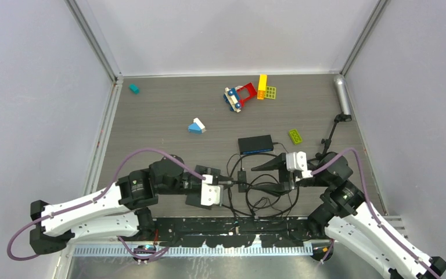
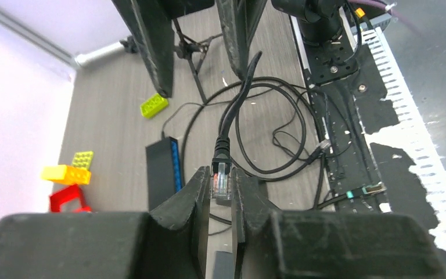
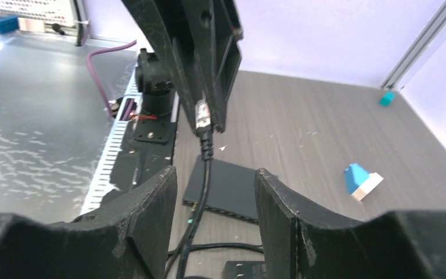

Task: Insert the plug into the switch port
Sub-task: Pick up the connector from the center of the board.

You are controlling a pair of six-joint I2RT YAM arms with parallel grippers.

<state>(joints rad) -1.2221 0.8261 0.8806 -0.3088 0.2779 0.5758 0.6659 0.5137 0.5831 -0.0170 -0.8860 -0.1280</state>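
Observation:
The plug (image 2: 221, 179) is a clear connector on a black cable (image 2: 239, 99), and my left gripper (image 2: 221, 185) is shut on it, with the cable running away from the fingertips. In the top view the left gripper (image 1: 225, 181) sits just below and left of the black switch (image 1: 255, 143). The switch's blue port row (image 2: 177, 163) faces right in the left wrist view, left of the plug. My right gripper (image 1: 265, 176) stands open, facing the left one. In its own view the right gripper (image 3: 215, 174) has the cable (image 3: 204, 168) passing loose between the fingers, with the plug (image 3: 202, 115) ahead.
Loops of black cable (image 1: 262, 195) lie between the arms near the front rail. A green brick (image 1: 295, 136), a blue-and-white block (image 1: 197, 126), a teal block (image 1: 133, 88) and a red-yellow toy cluster (image 1: 247, 93) lie further back. A silver cylinder on a stand (image 1: 341, 93) is at the right wall.

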